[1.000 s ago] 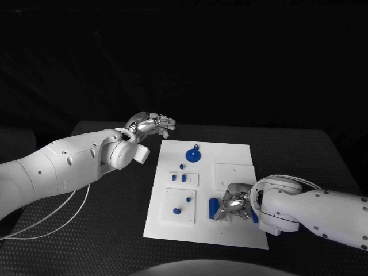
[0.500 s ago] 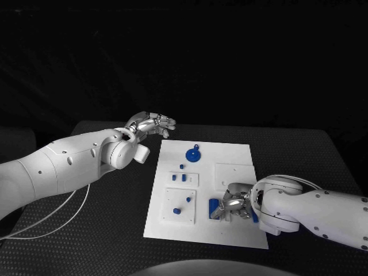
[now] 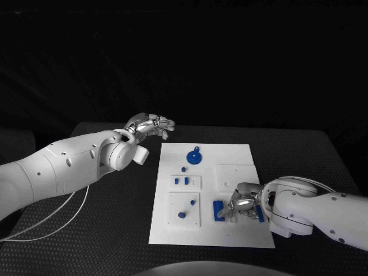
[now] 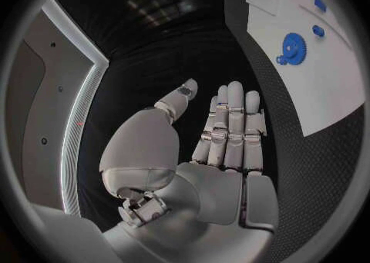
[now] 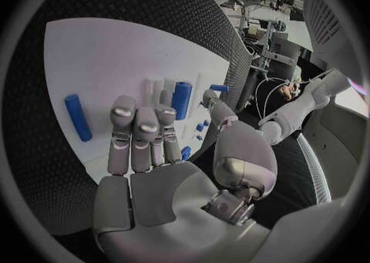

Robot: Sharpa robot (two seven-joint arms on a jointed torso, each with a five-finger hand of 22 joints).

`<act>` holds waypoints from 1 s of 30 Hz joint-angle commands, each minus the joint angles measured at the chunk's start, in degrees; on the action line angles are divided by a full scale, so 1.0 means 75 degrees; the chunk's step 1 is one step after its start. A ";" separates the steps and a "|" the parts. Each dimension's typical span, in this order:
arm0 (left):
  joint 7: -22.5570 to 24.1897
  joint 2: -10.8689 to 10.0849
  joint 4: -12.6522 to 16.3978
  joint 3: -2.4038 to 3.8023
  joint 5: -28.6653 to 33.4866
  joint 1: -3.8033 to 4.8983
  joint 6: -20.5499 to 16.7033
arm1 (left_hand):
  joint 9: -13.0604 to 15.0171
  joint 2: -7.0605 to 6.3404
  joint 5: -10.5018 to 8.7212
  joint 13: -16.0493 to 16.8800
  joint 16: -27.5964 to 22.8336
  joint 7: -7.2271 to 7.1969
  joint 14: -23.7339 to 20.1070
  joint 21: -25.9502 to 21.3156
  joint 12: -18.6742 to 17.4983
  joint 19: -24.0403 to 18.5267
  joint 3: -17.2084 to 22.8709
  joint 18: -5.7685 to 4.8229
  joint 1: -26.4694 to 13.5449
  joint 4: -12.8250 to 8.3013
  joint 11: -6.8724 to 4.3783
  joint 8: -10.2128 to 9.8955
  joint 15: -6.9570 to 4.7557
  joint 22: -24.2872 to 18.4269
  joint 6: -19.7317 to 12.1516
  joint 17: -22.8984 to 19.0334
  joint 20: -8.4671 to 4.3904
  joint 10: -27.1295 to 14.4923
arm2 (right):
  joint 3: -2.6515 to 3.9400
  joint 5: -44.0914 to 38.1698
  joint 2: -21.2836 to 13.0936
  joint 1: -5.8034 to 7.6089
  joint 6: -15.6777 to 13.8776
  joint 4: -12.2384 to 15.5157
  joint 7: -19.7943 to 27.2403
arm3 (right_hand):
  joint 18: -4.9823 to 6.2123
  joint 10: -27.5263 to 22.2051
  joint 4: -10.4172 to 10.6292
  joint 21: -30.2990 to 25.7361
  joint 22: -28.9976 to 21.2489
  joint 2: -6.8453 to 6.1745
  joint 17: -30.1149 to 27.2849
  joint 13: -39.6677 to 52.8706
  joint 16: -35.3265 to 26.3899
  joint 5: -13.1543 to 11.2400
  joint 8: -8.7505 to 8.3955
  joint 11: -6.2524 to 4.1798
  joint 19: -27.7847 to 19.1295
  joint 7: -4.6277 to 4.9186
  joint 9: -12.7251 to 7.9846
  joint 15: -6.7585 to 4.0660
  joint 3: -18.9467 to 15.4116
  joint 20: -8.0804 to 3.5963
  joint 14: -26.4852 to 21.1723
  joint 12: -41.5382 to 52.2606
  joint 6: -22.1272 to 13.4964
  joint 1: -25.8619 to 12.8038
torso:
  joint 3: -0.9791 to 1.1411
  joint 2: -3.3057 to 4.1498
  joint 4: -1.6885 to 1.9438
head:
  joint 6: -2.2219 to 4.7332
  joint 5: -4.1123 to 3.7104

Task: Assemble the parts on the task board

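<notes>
The white task board [image 3: 234, 155] is laid flat in the middle of the black table [image 3: 317, 149]. A round blue gear [image 3: 193, 155] is seen near the far end of the board. Small blue pegs [image 3: 182, 180] are stood in a raised square near the middle, and two more small blue pieces [image 3: 182, 215] are set in the square below it, toward the near left corner.

The right hand [image 3: 244, 202] is held low over the near right part of the board. Its fingers [image 5: 137, 129] are bent at the joints and close side by side, with the thumb off to one side, and nothing is held in them. A blue cylinder [image 5: 181, 100] is seen lying on the board just past the fingertips. Another blue cylinder [image 5: 77, 117] is lying near the board's edge, apart from the hand.

The left hand [image 3: 153, 125] is held up above the table, just off the far left corner of the board. Its fingers [image 4: 231, 127] are straight and close together, the thumb is spread away, and nothing is held.
</notes>
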 commanded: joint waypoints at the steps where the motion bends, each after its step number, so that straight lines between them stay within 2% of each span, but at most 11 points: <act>1: 0.0051 0.0007 0.0007 0.0004 0.0043 0.0004 0.0089 | -0.0011 -0.0005 0.0024 -0.0002 -0.0036 -0.0010 0.0044 -0.0053 0.0014 0.0050 0.0006 0.0106 -0.0047 0.0044 -0.0009 0.0046 0.0013 0.0014 -0.0047 0.0012 -0.0014 -0.0055 | 0.0128 0.0198 -0.0145 0.0122 -0.0484 0.0109 0.0562 | 0.0200 -0.0017 -0.0077 -0.0052 0.0037 0.0060 0.0011 0.0013 -0.0036 0.0004 -0.0007 -0.0025 -0.0023 0.0024 0.0019 -0.0038 -0.0129 -0.0066 0.0019 -0.0055 -0.0067 -0.0081 | 0.0004 -0.0003 -0.0007 | 0.0043 -0.0037; 5: 0.0055 0.0006 0.0002 0.0004 0.0043 0.0004 0.0087 | -0.0011 -0.0007 0.0023 -0.0002 -0.0037 -0.0010 0.0044 -0.0054 0.0014 0.0050 0.0005 0.0106 -0.0048 0.0044 -0.0009 0.0046 0.0013 0.0015 -0.0046 0.0013 -0.0014 -0.0055 | 0.0176 0.0374 -0.0430 0.0429 -0.0643 0.0133 0.0754 | 0.0200 -0.0032 -0.0163 -0.0071 0.0030 0.0186 0.0007 0.0013 -0.0065 0.0019 -0.0090 0.0009 -0.0033 0.0061 0.0004 -0.0018 -0.0193 -0.0086 0.0014 -0.0075 -0.0229 0.0022 | 0.0006 0.0000 -0.0006 | 0.0099 -0.0104; 6: 0.0054 0.0006 -0.0004 0.0004 0.0043 0.0004 0.0084 | -0.0011 -0.0008 0.0023 -0.0002 -0.0037 -0.0010 0.0043 -0.0054 0.0014 0.0050 0.0004 0.0106 -0.0048 0.0045 -0.0009 0.0047 0.0013 0.0016 -0.0046 0.0013 -0.0014 -0.0055 | 0.0176 0.0394 -0.0476 0.0477 -0.0644 0.0130 0.0776 | 0.0200 -0.0033 -0.0181 -0.0073 0.0030 0.0220 0.0006 0.0013 -0.0072 0.0020 -0.0187 0.0050 -0.0032 0.0104 -0.0030 0.0011 -0.0204 -0.0093 0.0016 -0.0078 -0.0412 0.0098 | 0.0009 -0.0002 -0.0011 | 0.0113 -0.0121; 10: 0.0058 0.0017 -0.0012 0.0004 0.0043 0.0004 0.0087 | -0.0012 -0.0010 0.0023 -0.0002 -0.0038 -0.0010 0.0043 -0.0055 0.0015 0.0050 0.0003 0.0106 -0.0049 0.0045 -0.0009 0.0047 0.0013 0.0017 -0.0046 0.0014 -0.0014 -0.0055 | 0.0176 0.0643 -0.0607 0.0551 -0.0587 0.0134 0.0801 | 0.0200 -0.0065 -0.0193 -0.0102 0.0030 0.0332 0.0013 0.0023 -0.0106 0.0125 -0.0244 0.0128 -0.0069 0.0184 -0.0020 0.0092 -0.0439 -0.0093 0.0014 -0.0092 -0.0550 0.0235 | 0.0010 -0.0001 -0.0013 | 0.0133 -0.0174; 13: 0.0060 0.0036 -0.0014 0.0004 0.0043 0.0004 0.0095 | -0.0012 -0.0011 0.0023 -0.0002 -0.0038 -0.0011 0.0043 -0.0056 0.0015 0.0050 0.0003 0.0106 -0.0049 0.0045 -0.0009 0.0048 0.0013 0.0018 -0.0046 0.0015 -0.0014 -0.0055 | 0.0176 0.0542 -0.0725 0.0573 -0.0374 0.0122 0.0649 | 0.0200 -0.0080 -0.0201 -0.0112 0.0047 0.0460 0.0036 0.0040 -0.0120 0.0355 -0.0249 0.0142 -0.0108 0.0197 0.0007 0.0108 -0.0806 -0.0094 0.0011 -0.0087 -0.0585 0.0369 | 0.0016 0.0002 -0.0006 | 0.0139 -0.0216; 19: 0.0060 0.0018 -0.0003 0.0003 0.0043 0.0004 0.0100 | -0.0012 -0.0012 0.0023 -0.0002 -0.0040 -0.0011 0.0043 -0.0057 0.0016 0.0050 0.0003 0.0106 -0.0050 0.0046 -0.0009 0.0049 0.0014 0.0020 -0.0045 0.0017 -0.0014 -0.0054 | 0.0175 -0.0523 -0.1040 0.0587 0.0567 0.0114 0.0098 | 0.0200 -0.0050 -0.0197 -0.0110 0.0056 0.0758 0.0064 0.0044 -0.0135 0.0305 -0.0210 0.0120 -0.0083 0.0173 0.0039 0.0088 -0.0902 -0.0100 0.0034 -0.0084 -0.0502 0.0960 | 0.0019 -0.0004 -0.0001 | 0.0139 -0.0285; 20: 0.0060 0.0010 0.0004 0.0003 0.0043 0.0004 0.0101 | -0.0012 -0.0012 0.0023 -0.0002 -0.0040 -0.0011 0.0043 -0.0057 0.0016 0.0050 0.0002 0.0105 -0.0050 0.0047 -0.0009 0.0049 0.0014 0.0020 -0.0045 0.0017 -0.0014 -0.0054 | 0.0175 -0.0662 -0.1076 0.0587 0.0748 0.0136 -0.0015 | 0.0200 -0.0032 -0.0176 -0.0108 0.0056 0.0824 0.0070 0.0042 -0.0138 0.0162 -0.0176 0.0111 -0.0064 0.0158 0.0052 0.0085 -0.0818 -0.0092 0.0047 -0.0084 -0.0427 0.1131 | 0.0013 -0.0002 -0.0001 | 0.0144 -0.0315; 21: 0.0063 -0.0004 0.0015 0.0003 0.0043 0.0003 0.0103 | -0.0012 -0.0013 0.0023 -0.0002 -0.0040 -0.0011 0.0043 -0.0057 0.0016 0.0050 0.0002 0.0105 -0.0051 0.0047 -0.0009 0.0049 0.0014 0.0021 -0.0045 0.0018 -0.0014 -0.0054 | 0.0174 -0.0812 -0.1126 0.0587 0.0816 0.0164 -0.0106 | 0.0199 -0.0012 -0.0157 -0.0110 0.0052 0.0821 0.0072 0.0040 -0.0141 0.0033 -0.0145 0.0096 -0.0049 0.0144 0.0065 0.0077 -0.0707 -0.0086 0.0058 -0.0082 -0.0359 0.1251 | 0.0010 -0.0002 0.0003 | 0.0147 -0.0344; 24: 0.0072 -0.0002 0.0023 0.0002 0.0043 0.0003 0.0102 | -0.0012 -0.0023 0.0023 -0.0001 -0.0043 -0.0010 0.0044 -0.0060 0.0017 0.0050 -0.0009 0.0103 -0.0071 0.0060 -0.0009 0.0051 0.0015 0.0026 -0.0045 0.0023 -0.0012 -0.0053 | 0.0170 -0.1001 -0.1259 0.0586 0.1120 0.0229 -0.0422 | 0.0200 0.0031 -0.0075 -0.0116 0.0047 0.0766 0.0079 0.0031 -0.0149 0.0032 -0.0103 0.0077 -0.0016 0.0119 0.0079 0.0066 -0.0441 -0.0038 0.0085 -0.0087 -0.0242 0.1335 | 0.0006 -0.0001 -0.0008 | 0.0166 -0.0496; 27: 0.0073 -0.0010 0.0057 0.0002 0.0043 0.0002 0.0109 | -0.0013 -0.0026 0.0023 -0.0001 -0.0045 -0.0010 0.0044 -0.0063 0.0018 0.0051 -0.0015 0.0102 -0.0085 0.0069 -0.0009 0.0053 0.0015 0.0029 -0.0044 0.0027 -0.0011 -0.0053 | 0.0157 -0.1355 -0.1348 0.0585 0.1256 0.0262 -0.0591 | 0.0200 0.0064 0.0118 -0.0111 0.0052 0.0581 0.0096 0.0026 -0.0150 0.0008 -0.0045 0.0045 0.0017 0.0074 0.0140 0.0035 -0.0124 0.0001 0.0102 -0.0098 -0.0135 0.1248 | -0.0003 -0.0004 -0.0005 | 0.0183 -0.0659; 30: 0.0074 -0.0007 0.0076 0.0002 0.0043 0.0002 0.0116 | -0.0013 -0.0028 0.0023 -0.0001 -0.0047 -0.0010 0.0043 -0.0065 0.0019 0.0051 -0.0018 0.0101 -0.0093 0.0075 -0.0009 0.0054 0.0016 0.0032 -0.0043 0.0029 -0.0011 -0.0054 | 0.0124 -0.1675 -0.1438 0.0584 0.1427 0.0267 -0.0619 | 0.0200 0.0089 0.0229 -0.0096 0.0063 0.0518 0.0114 0.0038 -0.0136 -0.0014 -0.0018 0.0028 0.0030 0.0064 0.0183 0.0027 0.0036 0.0011 0.0110 -0.0088 -0.0105 0.1172 | -0.0009 -0.0002 -0.0002 | 0.0190 -0.0786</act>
